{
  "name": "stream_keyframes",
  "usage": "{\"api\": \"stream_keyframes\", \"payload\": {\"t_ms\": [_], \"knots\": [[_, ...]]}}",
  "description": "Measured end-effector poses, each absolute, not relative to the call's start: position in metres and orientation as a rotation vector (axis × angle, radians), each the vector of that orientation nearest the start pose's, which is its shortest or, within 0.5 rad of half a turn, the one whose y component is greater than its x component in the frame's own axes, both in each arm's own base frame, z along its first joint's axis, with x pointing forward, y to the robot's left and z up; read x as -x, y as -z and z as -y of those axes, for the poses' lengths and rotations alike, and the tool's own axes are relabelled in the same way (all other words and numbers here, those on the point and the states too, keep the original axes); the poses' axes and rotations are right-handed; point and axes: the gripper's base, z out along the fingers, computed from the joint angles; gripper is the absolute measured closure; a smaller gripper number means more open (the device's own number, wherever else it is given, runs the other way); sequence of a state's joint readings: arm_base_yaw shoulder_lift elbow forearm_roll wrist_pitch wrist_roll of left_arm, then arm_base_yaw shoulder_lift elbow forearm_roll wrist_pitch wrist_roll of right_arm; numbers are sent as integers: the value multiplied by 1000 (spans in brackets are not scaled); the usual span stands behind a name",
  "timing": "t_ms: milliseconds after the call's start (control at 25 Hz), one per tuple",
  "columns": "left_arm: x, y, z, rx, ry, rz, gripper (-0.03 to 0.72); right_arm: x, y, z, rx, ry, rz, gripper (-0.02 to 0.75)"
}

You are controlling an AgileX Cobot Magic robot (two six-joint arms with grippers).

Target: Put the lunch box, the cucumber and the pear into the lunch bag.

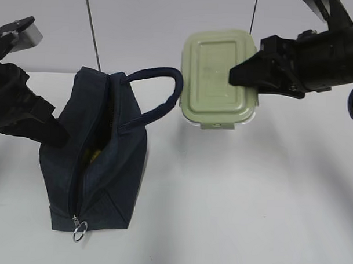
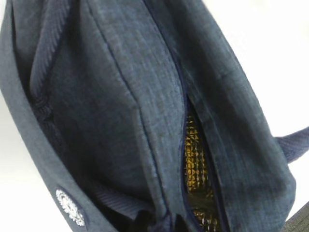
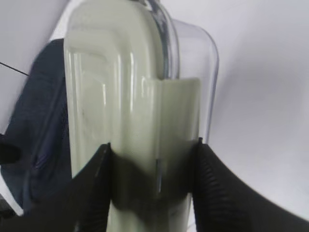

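One white table point(image 1: 249, 198), pale wall point(image 1: 145, 26), navy lunch bag point(image 1: 100, 158).

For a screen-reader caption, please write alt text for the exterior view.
The right tool holds a green-lidded lunch box in the air beside an unzipped navy lunch bag on a white table. The left tool is at the bag's left side.

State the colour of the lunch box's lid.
Sage green lid, clearest in the exterior view.
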State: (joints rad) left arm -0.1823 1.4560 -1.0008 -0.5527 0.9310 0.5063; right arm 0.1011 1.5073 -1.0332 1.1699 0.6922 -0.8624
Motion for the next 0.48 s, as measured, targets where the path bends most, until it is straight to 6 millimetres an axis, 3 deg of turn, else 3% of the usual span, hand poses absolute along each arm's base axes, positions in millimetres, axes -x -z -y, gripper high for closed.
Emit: {"api": "stream_keyframes", "payload": {"t_ms": [160, 240, 480], "knots": [[-264, -261, 88, -564, 612, -2681, 667, -311, -283, -57, 174, -862, -2289, 405], [-264, -261, 88, -564, 612, -2681, 667, -310, -283, -58, 202, -879, -2288, 405], [-264, -261, 88, -564, 612, -2681, 667, -300, -298, -117, 399, -1067, -2192, 406]]}}
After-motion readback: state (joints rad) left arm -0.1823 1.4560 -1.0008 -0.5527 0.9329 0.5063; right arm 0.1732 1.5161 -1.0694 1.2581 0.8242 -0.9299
